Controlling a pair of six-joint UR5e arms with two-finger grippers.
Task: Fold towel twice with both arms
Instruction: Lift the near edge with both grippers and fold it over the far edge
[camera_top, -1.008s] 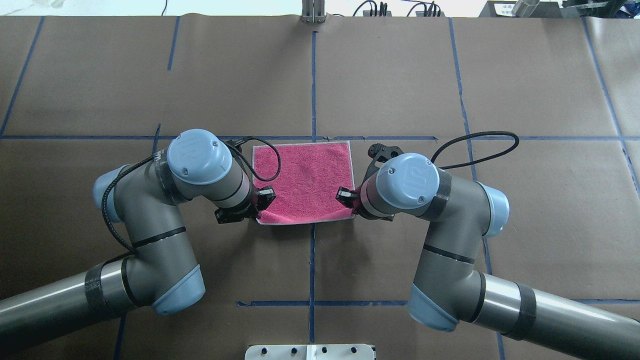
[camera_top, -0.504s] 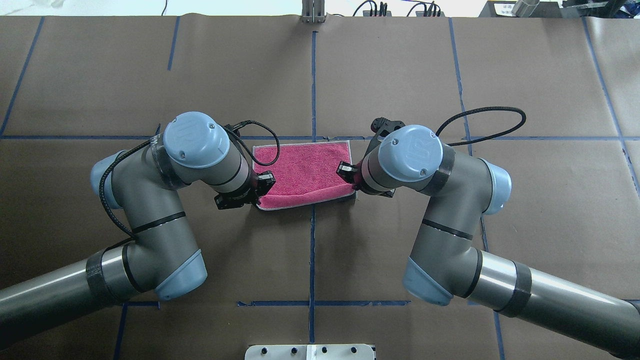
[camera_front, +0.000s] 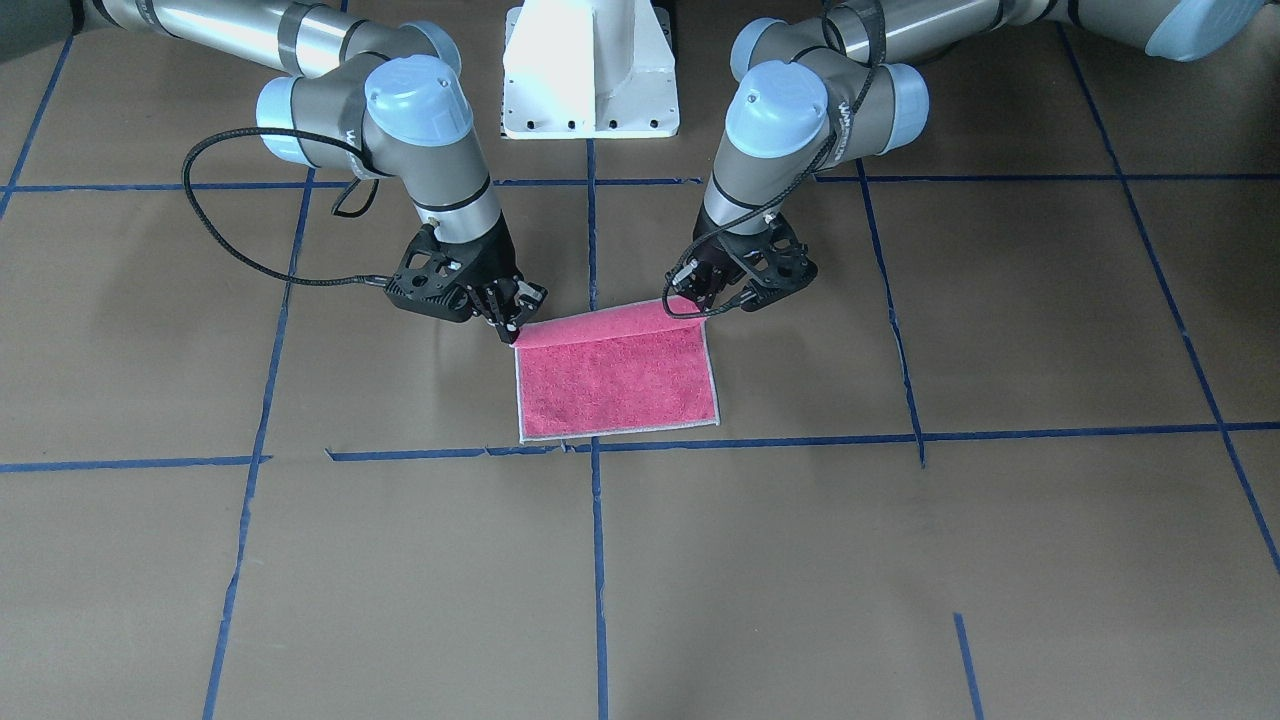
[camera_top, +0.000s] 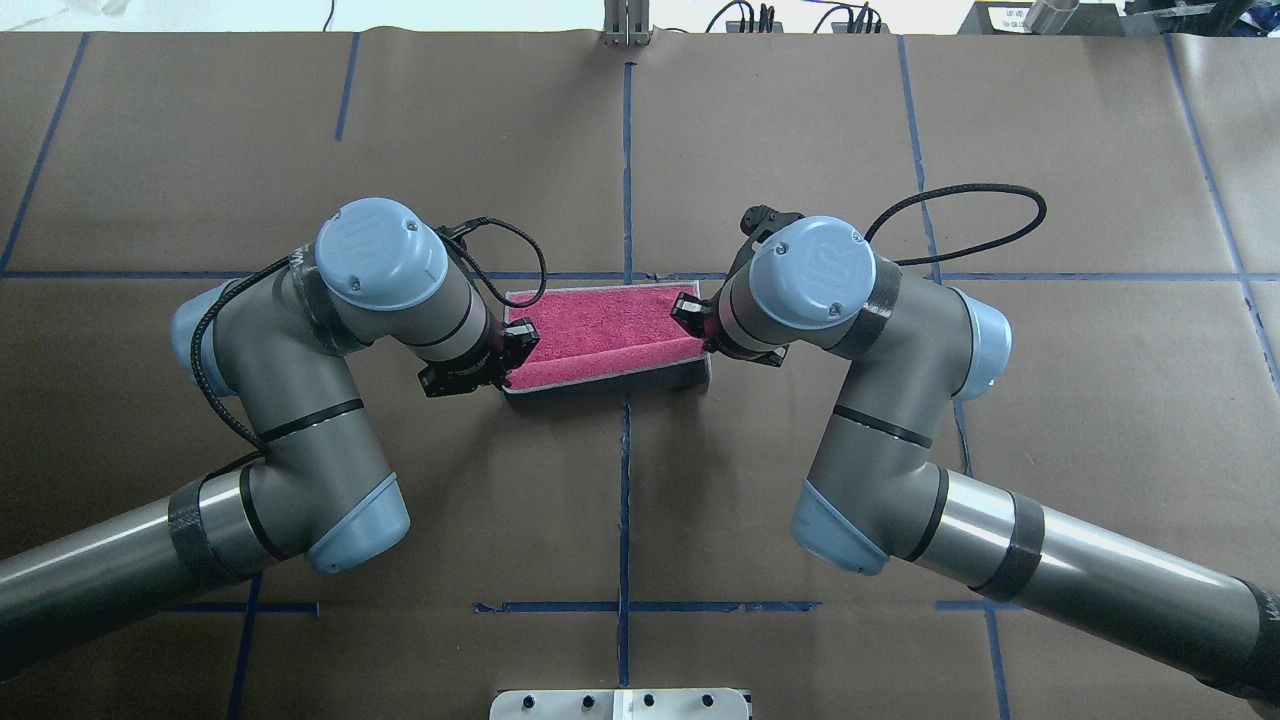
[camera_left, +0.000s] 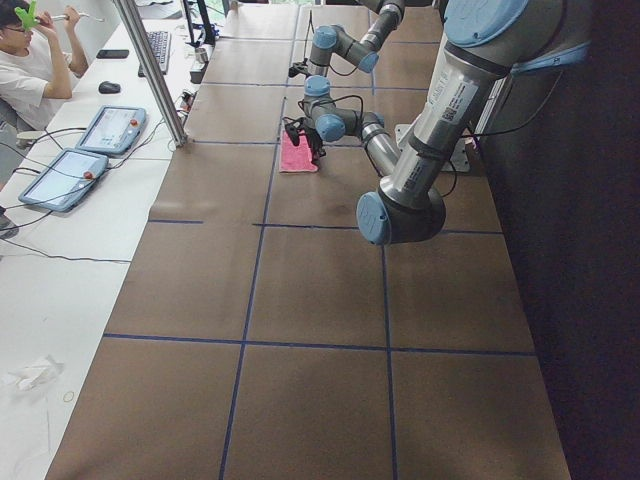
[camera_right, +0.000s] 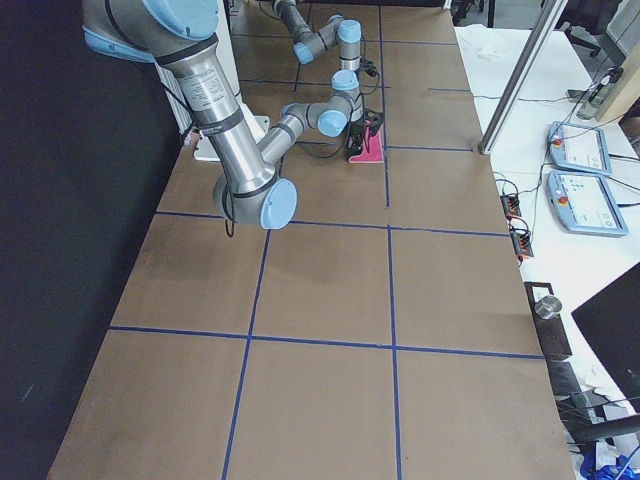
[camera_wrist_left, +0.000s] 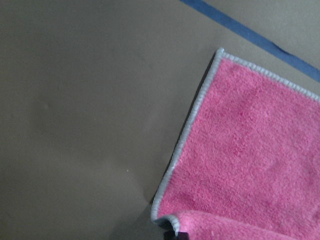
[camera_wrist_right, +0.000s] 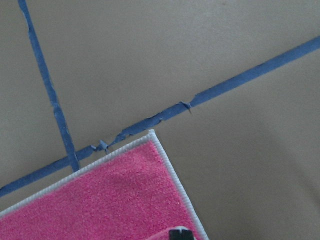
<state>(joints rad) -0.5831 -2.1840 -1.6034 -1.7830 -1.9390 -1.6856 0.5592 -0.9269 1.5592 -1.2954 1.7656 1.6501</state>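
Note:
The towel (camera_top: 600, 330) is pink with a pale stitched edge and lies at the table's centre, its far part flat on the brown paper. Its near edge is lifted and curled over toward the far edge, with a dark underside band showing below it. My left gripper (camera_top: 515, 347) is shut on the near-left corner. My right gripper (camera_top: 690, 315) is shut on the near-right corner. In the front-facing view the towel (camera_front: 615, 385) has my left gripper (camera_front: 685, 300) and right gripper (camera_front: 510, 325) pinching its raised edge. Both wrist views show the pink face of the towel (camera_wrist_left: 250, 160) (camera_wrist_right: 100, 200) below.
Blue tape lines (camera_top: 625, 170) grid the brown paper; one runs just past the towel's far edge (camera_wrist_right: 240, 80). The white base pedestal (camera_front: 590, 70) stands between the arms. A metal post (camera_left: 150, 70) and an operator's desk with tablets (camera_left: 110, 130) lie beyond the far side.
Both grippers have carried the towel's near edge up and away from the robot toward the far edge. The visible pink area has shrunk somewhat.

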